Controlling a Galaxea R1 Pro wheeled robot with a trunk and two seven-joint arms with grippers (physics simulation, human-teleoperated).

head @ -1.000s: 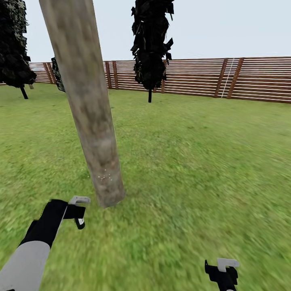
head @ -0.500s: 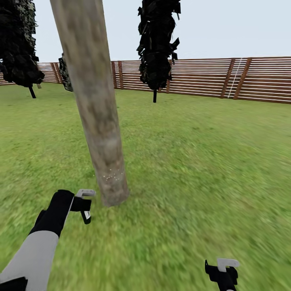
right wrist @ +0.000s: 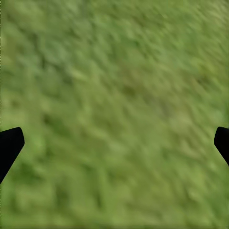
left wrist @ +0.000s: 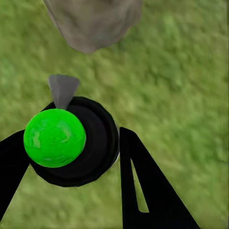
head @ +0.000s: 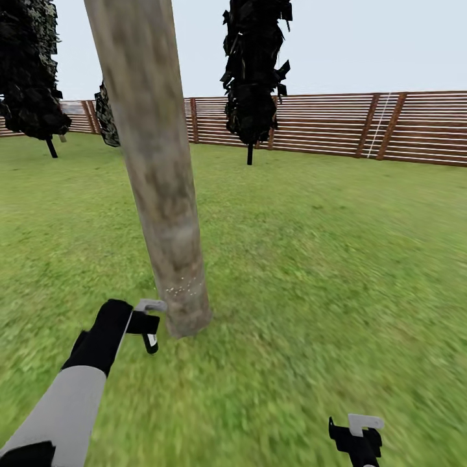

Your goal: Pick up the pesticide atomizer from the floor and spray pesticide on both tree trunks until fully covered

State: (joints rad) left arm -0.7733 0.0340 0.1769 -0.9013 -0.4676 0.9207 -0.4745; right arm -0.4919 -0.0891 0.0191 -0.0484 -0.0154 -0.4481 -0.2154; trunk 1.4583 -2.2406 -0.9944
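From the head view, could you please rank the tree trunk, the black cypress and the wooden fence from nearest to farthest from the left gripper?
1. Tree trunk, just beside the left gripper.
2. Black cypress, mid-lawn, beyond.
3. Wooden fence, along the far edge.

The head view looks forward and down over the lawn (head: 311, 259), a thick tree trunk (head: 159, 175) close ahead and the slat fence (head: 337, 126) far behind. The left wrist view looks steeply down from close by, sharing that trunk's base (left wrist: 93, 21). The right wrist view faces straight down at blurred grass (right wrist: 114, 109), very near.
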